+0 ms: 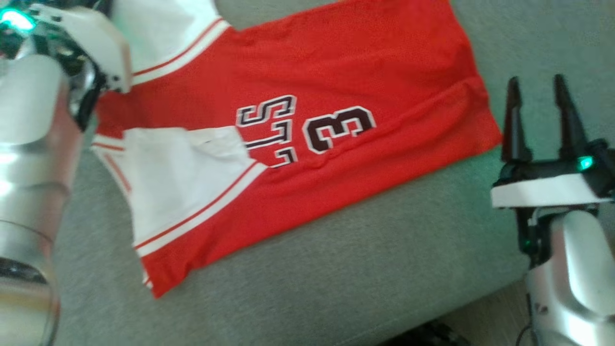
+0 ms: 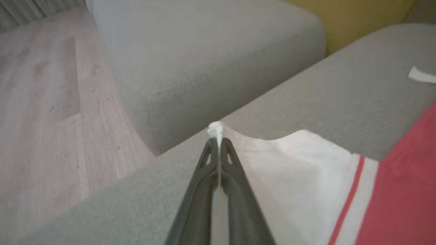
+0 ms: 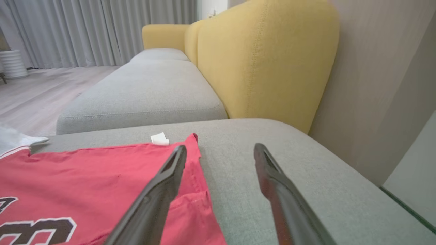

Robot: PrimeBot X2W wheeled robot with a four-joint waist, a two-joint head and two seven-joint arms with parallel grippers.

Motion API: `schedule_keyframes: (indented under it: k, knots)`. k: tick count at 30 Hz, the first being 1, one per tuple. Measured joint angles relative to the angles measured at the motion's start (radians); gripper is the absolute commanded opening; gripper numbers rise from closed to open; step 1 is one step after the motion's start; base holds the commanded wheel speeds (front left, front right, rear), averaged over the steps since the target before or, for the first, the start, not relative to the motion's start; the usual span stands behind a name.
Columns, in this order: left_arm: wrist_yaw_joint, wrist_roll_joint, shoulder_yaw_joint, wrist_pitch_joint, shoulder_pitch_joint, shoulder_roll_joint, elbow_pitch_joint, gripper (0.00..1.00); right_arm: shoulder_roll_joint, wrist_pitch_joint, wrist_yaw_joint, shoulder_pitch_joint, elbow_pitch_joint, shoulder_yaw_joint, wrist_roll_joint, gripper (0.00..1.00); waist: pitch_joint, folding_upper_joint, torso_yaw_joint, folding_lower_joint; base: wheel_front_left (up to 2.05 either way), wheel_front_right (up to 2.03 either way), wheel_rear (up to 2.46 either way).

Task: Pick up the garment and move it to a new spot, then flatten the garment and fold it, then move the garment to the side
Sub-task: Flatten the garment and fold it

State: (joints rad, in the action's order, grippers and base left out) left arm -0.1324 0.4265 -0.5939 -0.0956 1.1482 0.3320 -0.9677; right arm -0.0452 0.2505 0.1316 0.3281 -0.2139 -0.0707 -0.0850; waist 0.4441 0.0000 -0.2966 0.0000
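Red jersey [image 1: 365, 62] lying flat, number side up, on a grey sofa cushion [image 1: 384, 254]. The left pincer [image 2: 215, 140] sits at the jersey's sleeved end, closed on the edge of a white sleeve [image 2: 289, 163], with a small tuft of cloth standing above the fingertips. Its silver forearm [image 1: 29, 168] lies alongside that end of the jersey. The right pincer [image 1: 536, 84] stands just beside the jersey's opposite hem, fingers parted and empty, pointing along the cushion toward the yellow backrest [image 3: 265, 61].
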Motion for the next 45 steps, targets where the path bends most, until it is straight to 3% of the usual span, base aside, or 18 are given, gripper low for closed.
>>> schedule_keyframes:
  k: [6, 13, 18, 23, 29, 41, 42, 43, 45]
  knots:
    - [0.000, 0.014, -0.047, 0.132, -0.068, -0.027, 0.111, 0.00, -0.073, -0.082, 0.000, 0.048, 0.007, -0.076, 0.030, 1.00, -0.039, 0.0000, 0.099, 0.0000, 0.00, 0.00, 0.00]
    - [0.000, 0.017, -0.119, 0.194, -0.177, -0.060, 0.309, 0.00, -0.193, -0.293, 0.000, 0.117, 0.006, -0.087, 0.017, 1.00, -0.073, 0.0000, 0.219, -0.0001, 0.00, 0.00, 0.00]
    - [0.008, 0.027, -0.152, 0.181, -0.258, -0.069, 0.451, 0.00, -0.251, -0.474, 0.000, 0.174, -0.102, -0.057, -0.031, 1.00, -0.082, 0.0000, 0.291, -0.0001, 0.00, 0.00, 0.00]
    - [0.029, 0.027, -0.179, 0.146, -0.281, -0.067, 0.574, 0.00, -0.295, -0.567, 0.000, 0.277, -0.241, -0.052, -0.058, 1.00, -0.055, 0.0000, 0.338, 0.0000, 0.00, 0.00, 0.00]
    - [0.053, 0.027, -0.183, 0.104, -0.282, -0.063, 0.675, 0.00, -0.348, -0.609, 0.000, 0.423, -0.417, -0.058, -0.035, 1.00, 0.003, 0.0000, 0.376, 0.0002, 0.00, 0.00, 0.00]
    - [0.081, 0.004, -0.209, 0.067, -0.273, -0.060, 0.734, 0.00, -0.372, -0.583, 0.000, 0.572, -0.616, -0.079, 0.016, 1.00, 0.075, 0.0000, 0.421, 0.0002, 0.00, 0.00, 0.00]
    - [0.081, 0.004, -0.209, 0.062, -0.271, -0.060, 0.735, 0.00, -0.372, -0.582, 0.000, 0.579, -0.630, -0.074, 0.016, 0.44, 0.076, 0.0000, 0.419, 0.0001, 0.00, 0.00, 0.00]
    - [0.083, 0.004, -0.209, 0.061, -0.269, -0.060, 0.736, 0.00, -0.372, -0.576, 0.000, 0.585, -0.642, -0.068, 0.016, 0.00, 0.077, 0.0000, 0.416, 0.0000, 0.00, 0.00, 0.00]
    - [0.095, 0.004, -0.205, 0.061, -0.269, -0.058, 0.735, 0.00, -0.368, -0.565, 0.000, 0.593, -0.660, -0.054, 0.014, 0.00, 0.075, 0.0000, 0.408, 0.0001, 0.00, 0.00, 0.00]
